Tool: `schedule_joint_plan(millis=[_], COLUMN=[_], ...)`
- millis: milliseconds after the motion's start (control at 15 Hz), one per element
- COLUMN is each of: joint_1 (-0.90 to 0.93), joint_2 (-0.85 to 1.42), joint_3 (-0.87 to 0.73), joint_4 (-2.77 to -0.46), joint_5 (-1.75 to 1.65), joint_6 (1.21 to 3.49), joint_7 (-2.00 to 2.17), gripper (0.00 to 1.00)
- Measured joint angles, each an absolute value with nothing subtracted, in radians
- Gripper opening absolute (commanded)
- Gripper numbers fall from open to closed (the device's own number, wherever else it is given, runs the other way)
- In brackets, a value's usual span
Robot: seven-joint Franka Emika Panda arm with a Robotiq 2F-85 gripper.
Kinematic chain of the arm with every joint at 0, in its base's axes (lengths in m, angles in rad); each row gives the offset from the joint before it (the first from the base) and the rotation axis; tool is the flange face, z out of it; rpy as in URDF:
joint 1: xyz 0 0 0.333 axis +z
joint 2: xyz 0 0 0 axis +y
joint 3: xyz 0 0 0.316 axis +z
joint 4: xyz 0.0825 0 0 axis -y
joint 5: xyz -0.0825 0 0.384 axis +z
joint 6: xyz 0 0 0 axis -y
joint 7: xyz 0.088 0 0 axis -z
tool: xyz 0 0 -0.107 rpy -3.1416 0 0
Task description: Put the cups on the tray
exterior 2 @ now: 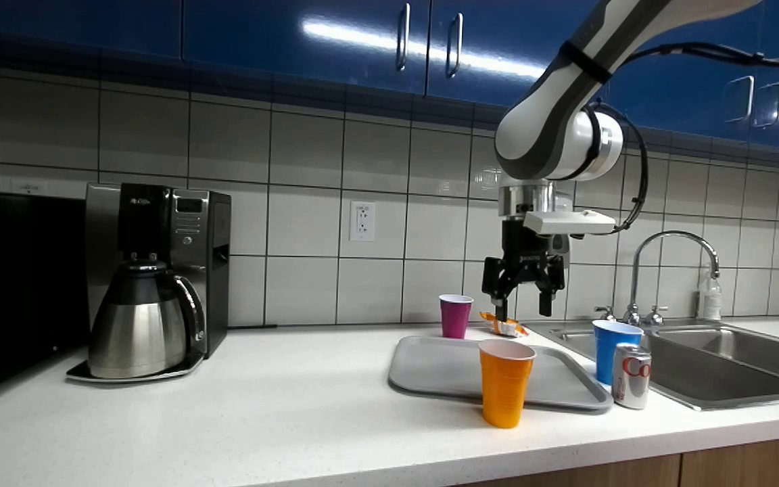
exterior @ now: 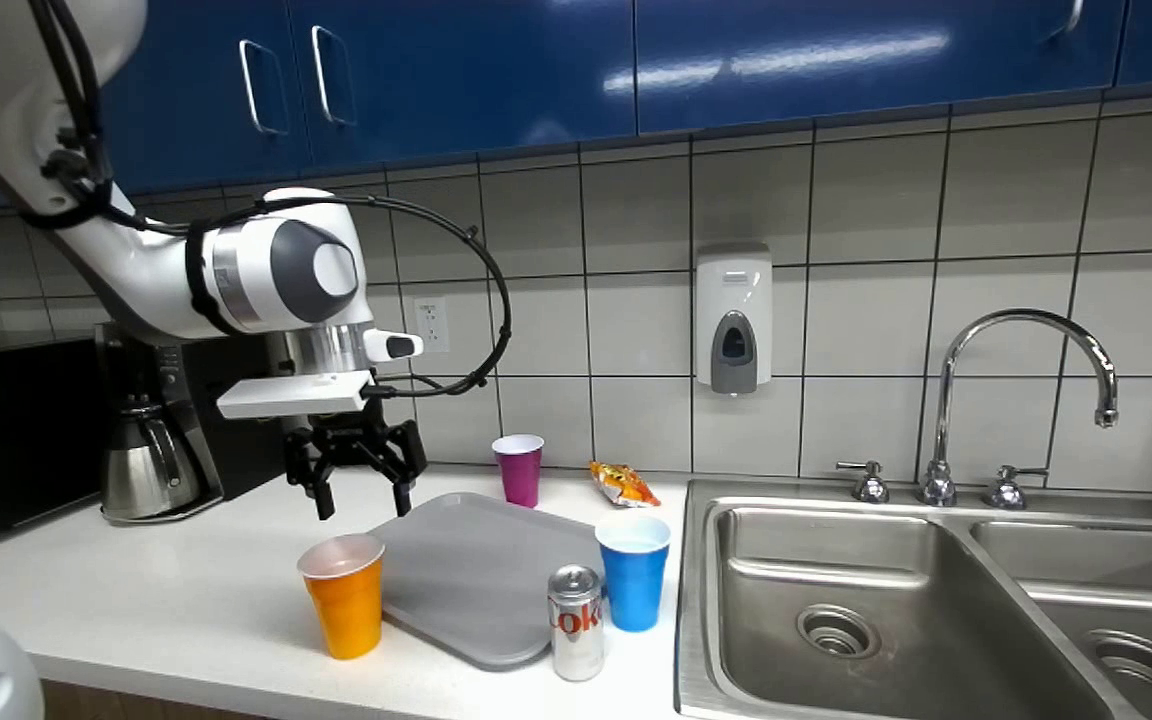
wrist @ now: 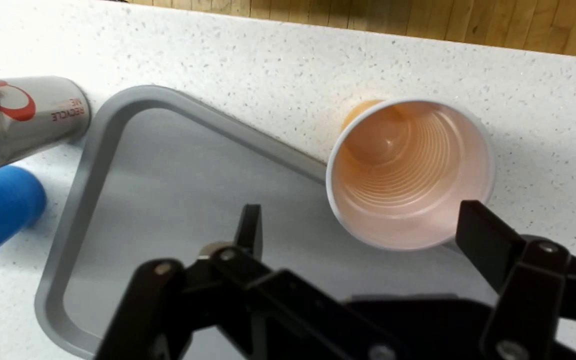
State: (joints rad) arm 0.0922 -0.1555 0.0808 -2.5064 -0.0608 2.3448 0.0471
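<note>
The orange cup (exterior: 348, 612) (exterior 2: 503, 389) stands upright on the counter at the tray's front edge; its open mouth shows in the wrist view (wrist: 410, 175). The blue cup (exterior: 635, 585) (exterior 2: 604, 355) stands between tray and sink, partly in the wrist view (wrist: 0, 212). The purple cup (exterior: 520, 475) (exterior 2: 456, 319) stands behind the tray near the wall, out of the wrist view. The grey tray (exterior: 486, 570) (exterior 2: 440, 365) (wrist: 178, 185) lies flat with nothing on it. My gripper (exterior: 363, 506) (exterior 2: 523, 314) (wrist: 361, 212) is open and empty, above the tray, higher than and slightly behind the orange cup.
A drink can (exterior: 576, 635) (exterior 2: 631, 379) (wrist: 33, 117) stands beside the blue cup at the tray's corner. An orange snack bag (exterior: 624, 485) (exterior 2: 504, 327) lies by the wall. The steel sink (exterior: 698, 600) is beyond the blue cup. A coffee maker (exterior: 151, 455) (exterior 2: 153, 291) stands at the opposite end.
</note>
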Motion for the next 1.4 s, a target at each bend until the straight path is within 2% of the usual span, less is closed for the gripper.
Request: schedule_joint_plan(millis=[1400], joint_1=[0.096], joint_2=[-0.010], joint_3=[0.082], joint_4=[-2.486], joint_5=[-0.022], joint_6=[2.415], joint_7=[0.018], gripper=[1.00])
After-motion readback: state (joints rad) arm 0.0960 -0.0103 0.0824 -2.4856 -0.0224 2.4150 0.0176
